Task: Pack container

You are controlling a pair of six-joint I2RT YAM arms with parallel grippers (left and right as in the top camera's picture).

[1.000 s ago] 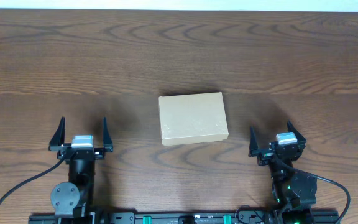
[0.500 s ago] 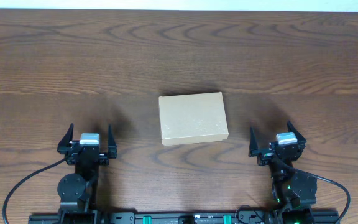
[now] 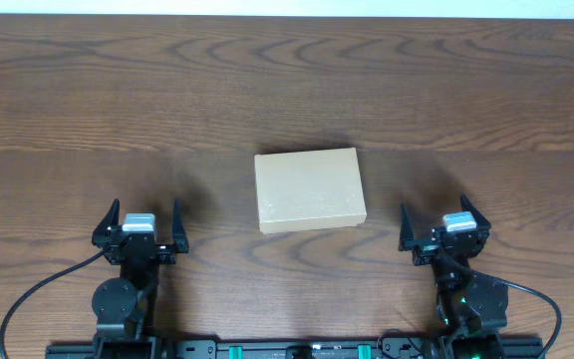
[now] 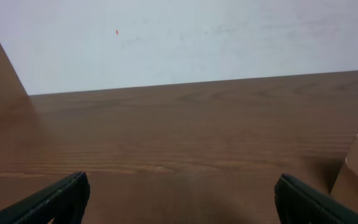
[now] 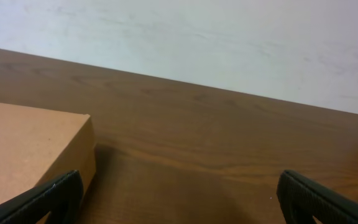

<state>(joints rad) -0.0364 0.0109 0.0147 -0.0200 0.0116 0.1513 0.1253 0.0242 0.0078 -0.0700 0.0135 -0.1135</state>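
You cannot see inside the container (image 3: 310,190): its flap is down, its tan top is plain, and both wrist views cut it off. It sits mid-table (image 3: 287,90). Toward the near edge, your left gripper (image 3: 144,211) and right gripper (image 3: 434,211) flank it, both spread wide and holding nothing.

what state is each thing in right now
container, lid shut, lying flat on the table, nothing touching it
left gripper, open, empty, apart from the container
right gripper, open, empty, apart from the container
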